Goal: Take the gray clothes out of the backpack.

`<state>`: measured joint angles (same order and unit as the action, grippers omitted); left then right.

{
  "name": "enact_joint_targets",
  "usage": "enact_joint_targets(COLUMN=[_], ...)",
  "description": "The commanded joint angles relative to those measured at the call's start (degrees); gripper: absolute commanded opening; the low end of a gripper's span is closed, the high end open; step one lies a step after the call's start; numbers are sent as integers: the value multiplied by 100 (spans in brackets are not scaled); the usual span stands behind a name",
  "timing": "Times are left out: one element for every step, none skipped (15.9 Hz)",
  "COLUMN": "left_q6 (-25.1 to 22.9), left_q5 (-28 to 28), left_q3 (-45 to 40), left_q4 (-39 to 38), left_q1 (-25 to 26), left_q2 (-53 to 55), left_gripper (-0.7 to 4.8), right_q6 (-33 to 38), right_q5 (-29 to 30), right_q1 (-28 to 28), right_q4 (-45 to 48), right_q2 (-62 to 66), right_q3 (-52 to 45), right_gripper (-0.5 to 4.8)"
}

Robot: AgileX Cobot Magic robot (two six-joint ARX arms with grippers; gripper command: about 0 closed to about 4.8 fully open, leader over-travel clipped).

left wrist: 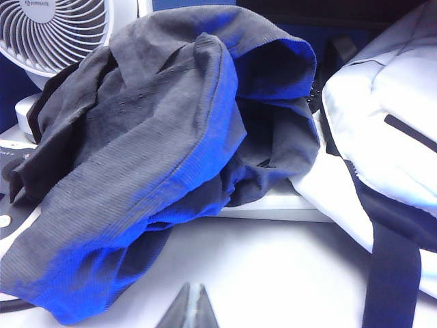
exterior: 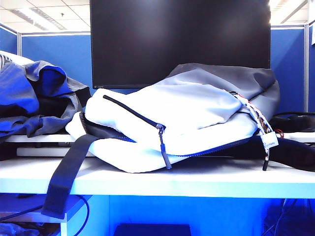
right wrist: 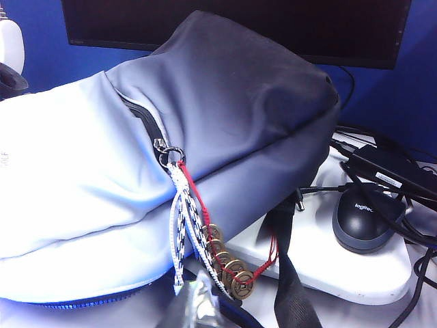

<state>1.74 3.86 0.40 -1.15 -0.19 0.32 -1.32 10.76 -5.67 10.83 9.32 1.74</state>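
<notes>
While the backpack (exterior: 187,118) is lying on its side in the middle of the white table (exterior: 197,182), the gray clothes (exterior: 34,98) are seen out of it, piled up on the left just beside its open end. A white fan (left wrist: 54,31) is seen behind the clothes in the left wrist view. The left gripper (left wrist: 189,311) is held well above the table in front of the clothes, shut with nothing in it. A black strap (exterior: 69,172) is hung from the backpack over the table edge. A dark screen (exterior: 179,39) is seen behind the backpack. A white cord (right wrist: 181,219) with coins is hung from a zipper. The right gripper (right wrist: 198,304) is held near that cord, shut and empty. A mouse (right wrist: 365,219) is seen at the far right.
</notes>
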Motion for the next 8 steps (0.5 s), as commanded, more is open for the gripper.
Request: enact_joint_targets(left_q6=[-22,-22,-22,-22,-22,-22,-22,-22], left_q5=[26,26,24,24,26,26,26,24], left_q3=[2,4,4,2,2,2,2,2], left_q4=[35,15,2,-7,-7,-4,-4,-4], left_q1=[-4,-4,0,2,2,2,2,2], left_q2=[-13,-13,-13,-13,-13,-13,-13,-13], left_gripper=[-5,-5,-5,-5,-5,-5,-5,-5], right_q6=[2,2,2,2,2,2,4,2], right_q5=[33,33,33,33,33,33,33,33], right_q1=[-2,-2,-2,-2,-2,-2,-2,-2], right_q4=[72,72,72,74,72,72,74,72], right_q2=[-4,-4,-4,-4,-4,-4,-4,-4], right_q3=[24,24,24,24,24,24,24,24], right_gripper=[0,0,0,0,0,0,0,0])
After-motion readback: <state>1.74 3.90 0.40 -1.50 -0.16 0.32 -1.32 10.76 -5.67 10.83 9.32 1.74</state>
